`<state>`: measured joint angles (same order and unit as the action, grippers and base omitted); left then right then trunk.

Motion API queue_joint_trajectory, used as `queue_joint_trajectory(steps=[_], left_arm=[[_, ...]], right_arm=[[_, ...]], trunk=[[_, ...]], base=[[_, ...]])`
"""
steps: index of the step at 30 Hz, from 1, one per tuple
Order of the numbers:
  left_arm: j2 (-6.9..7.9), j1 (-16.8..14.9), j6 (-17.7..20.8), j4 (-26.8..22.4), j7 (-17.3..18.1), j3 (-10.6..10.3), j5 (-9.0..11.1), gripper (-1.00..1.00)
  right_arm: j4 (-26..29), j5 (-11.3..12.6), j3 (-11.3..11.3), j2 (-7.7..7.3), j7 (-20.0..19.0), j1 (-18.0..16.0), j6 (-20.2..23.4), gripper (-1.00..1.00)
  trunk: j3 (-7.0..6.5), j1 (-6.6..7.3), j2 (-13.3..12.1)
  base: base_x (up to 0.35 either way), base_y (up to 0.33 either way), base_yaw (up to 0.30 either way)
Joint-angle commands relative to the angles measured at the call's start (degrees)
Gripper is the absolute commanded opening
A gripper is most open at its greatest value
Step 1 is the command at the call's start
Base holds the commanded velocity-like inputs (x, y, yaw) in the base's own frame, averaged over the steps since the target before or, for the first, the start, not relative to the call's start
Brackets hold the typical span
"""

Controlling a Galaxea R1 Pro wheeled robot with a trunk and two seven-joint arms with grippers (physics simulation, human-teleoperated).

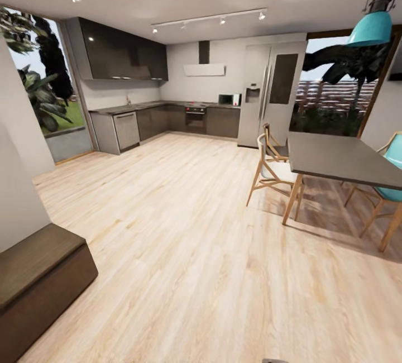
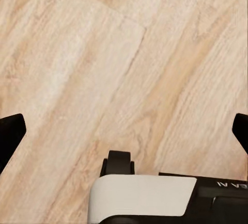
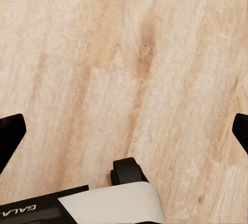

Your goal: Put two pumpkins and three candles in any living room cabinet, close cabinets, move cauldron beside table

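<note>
A low dark-brown cabinet (image 1: 39, 279) with a flat top stands at the lower left of the head view, against a white wall; only its end shows, and I see no open drawer on it. The pumpkins, the candles and the cauldron are out of view. In the left wrist view my left gripper (image 2: 124, 131) hangs open over pale wood floor, its black fingertips (image 2: 10, 133) wide apart with nothing between them. My right gripper (image 3: 124, 131) is likewise open above bare floorboards, fingertips (image 3: 10, 133) at the picture's edges.
A grey-topped dining table (image 1: 340, 159) on wooden legs stands at the right, with a wooden chair (image 1: 271, 170) and a teal chair (image 1: 391, 184) beside it. Kitchen counters (image 1: 162, 120) and a steel fridge (image 1: 273, 92) line the far wall. Wide wood floor (image 1: 184, 229) lies between.
</note>
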<state>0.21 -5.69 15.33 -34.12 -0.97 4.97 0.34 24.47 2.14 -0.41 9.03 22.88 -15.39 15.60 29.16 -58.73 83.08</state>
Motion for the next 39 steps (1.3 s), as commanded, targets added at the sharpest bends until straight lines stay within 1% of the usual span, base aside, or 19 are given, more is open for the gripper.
queue_joint_trajectory(steps=[1,4,8,9,10,11,16,18,22,31,39], left_arm=[[0.03,0.0,-0.5,0.1,0.0,0.1,0.0,1.00],[0.06,-0.1,-2.1,0.4,0.0,0.3,0.0,1.00],[0.00,-0.1,-2.7,1.0,-0.2,0.4,0.0,1.00],[-0.06,-0.1,-2.8,1.2,-0.2,0.4,0.0,1.00],[-0.14,-0.1,-2.9,1.8,-0.2,0.4,0.0,1.00],[-0.16,-0.1,-3.0,2.2,-0.2,0.4,0.0,1.00],[-0.06,-0.1,-6.4,4.0,-0.3,0.6,0.0,1.00],[-0.04,-0.1,-7.2,4.3,-0.3,0.6,0.1,1.00],[-0.11,-0.1,-7.6,4.5,-0.3,0.5,0.1,1.00],[-0.12,-0.1,-7.7,4.6,-0.3,0.5,0.1,1.00],[-0.33,-0.1,-8.3,5.1,-0.3,0.5,0.0,1.00]], right_arm=[[0.0,0.0,0.0,0.01,0.0,-0.1,0.0,1.00],[-0.1,-0.1,0.3,0.00,-0.1,-0.2,-0.4,1.00],[-0.1,-0.1,0.4,0.10,0.0,-0.2,-0.6,1.00],[-0.2,-0.1,0.5,0.24,0.0,-0.1,-0.6,1.00],[-0.2,-0.2,0.5,0.81,0.0,-0.1,-0.7,1.00],[-0.2,-0.3,0.5,0.97,0.0,-0.1,-0.7,1.00],[-0.4,-0.7,0.5,0.97,0.1,-0.1,-0.7,1.00],[-0.5,-0.7,0.5,0.97,0.1,-0.1,-0.7,1.00],[-0.6,-0.8,0.5,0.97,0.1,-0.1,-0.7,1.00],[-0.6,-0.8,0.5,0.97,0.1,-0.1,-1.0,1.00],[-0.6,-0.8,0.5,0.97,0.1,-0.1,-1.0,1.00]], trunk=[[0.09,0.00,0.0],[0.33,0.00,0.0],[0.62,0.00,0.0],[0.70,0.00,0.0],[0.77,0.00,0.0],[0.84,0.00,0.0],[0.99,0.00,0.0],[1.00,0.00,0.0],[1.00,0.00,0.0],[1.03,0.00,0.0],[1.21,0.00,0.0]], base=[[0.000,0.000,0.175],[0.000,0.000,0.186],[-0.071,0.000,0.201],[-0.216,0.000,0.205],[-0.275,-0.007,0.206],[-0.285,-0.044,0.206],[-0.171,-0.176,0.083],[-0.037,-0.109,0.015],[-0.010,-0.029,0.063],[-0.015,0.012,0.266],[-0.224,0.074,0.288]])
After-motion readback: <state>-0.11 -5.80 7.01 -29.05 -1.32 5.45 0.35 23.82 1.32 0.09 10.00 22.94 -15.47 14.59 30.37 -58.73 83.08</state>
